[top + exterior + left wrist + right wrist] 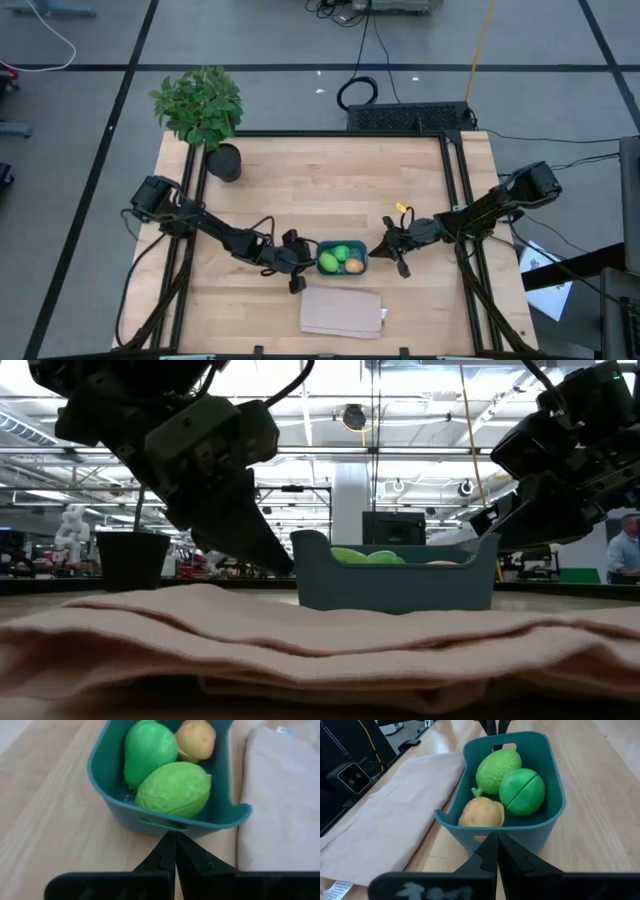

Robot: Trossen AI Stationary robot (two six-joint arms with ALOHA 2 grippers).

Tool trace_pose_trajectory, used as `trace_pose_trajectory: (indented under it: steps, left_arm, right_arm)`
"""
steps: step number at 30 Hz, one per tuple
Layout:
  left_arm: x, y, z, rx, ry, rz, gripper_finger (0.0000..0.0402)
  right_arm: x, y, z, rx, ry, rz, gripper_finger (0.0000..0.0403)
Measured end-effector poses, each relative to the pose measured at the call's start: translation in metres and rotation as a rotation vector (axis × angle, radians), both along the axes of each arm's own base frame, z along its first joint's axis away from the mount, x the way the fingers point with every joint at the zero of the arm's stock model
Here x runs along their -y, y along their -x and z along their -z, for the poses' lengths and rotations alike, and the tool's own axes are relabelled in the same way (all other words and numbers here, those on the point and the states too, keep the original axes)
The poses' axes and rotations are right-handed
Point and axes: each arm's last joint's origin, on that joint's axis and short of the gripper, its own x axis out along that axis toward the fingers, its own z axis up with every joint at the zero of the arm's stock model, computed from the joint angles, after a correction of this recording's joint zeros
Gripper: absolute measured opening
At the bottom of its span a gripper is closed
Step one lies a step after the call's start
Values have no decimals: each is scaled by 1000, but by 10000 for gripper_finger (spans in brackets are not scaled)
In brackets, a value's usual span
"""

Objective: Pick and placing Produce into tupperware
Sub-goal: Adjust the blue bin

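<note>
The teal tupperware (343, 243) sits on the wooden table, just beyond the beige cloth. Inside lie all three pieces of produce: a bumpy green one (174, 789), a smooth green one (149, 750) and an orange-tan one (196, 739). My left gripper (175, 837) is shut, its tips at the tupperware's left end wall (165, 825). My right gripper (496, 837) is shut too, its tips at the right end wall (520, 837). In the high view the two grippers (305, 262) (385, 248) flank the tupperware. My left gripper slants down at the tupperware's left end wall, just below its handle slot (159, 823); whether the shut tips touch it, I cannot tell. My right gripper slants down at the right end wall (485, 839); touching or just short of it, I cannot tell.
A folded beige cloth (342, 312) lies between the tupperware and the table's near edge and fills the foreground of the low view (300, 640). A potted plant (200, 105) in a dark pot (225, 162) stands at the far left corner. Bare wood shows beyond the tupperware.
</note>
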Motion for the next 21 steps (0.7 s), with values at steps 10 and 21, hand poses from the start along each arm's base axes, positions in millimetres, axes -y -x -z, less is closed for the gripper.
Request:
trace_pose_trajectory:
  steps: [10, 21]
  left_arm:
    - [-8, -2, 1, -20, -10, -1, 5]
    - [-23, -6, 1, -24, -31, -1, 5]
  right_arm:
    - [0, -1, -2, 15, -11, 0, 0]
    - [0, -1, -2, 20, -12, -2, 0]
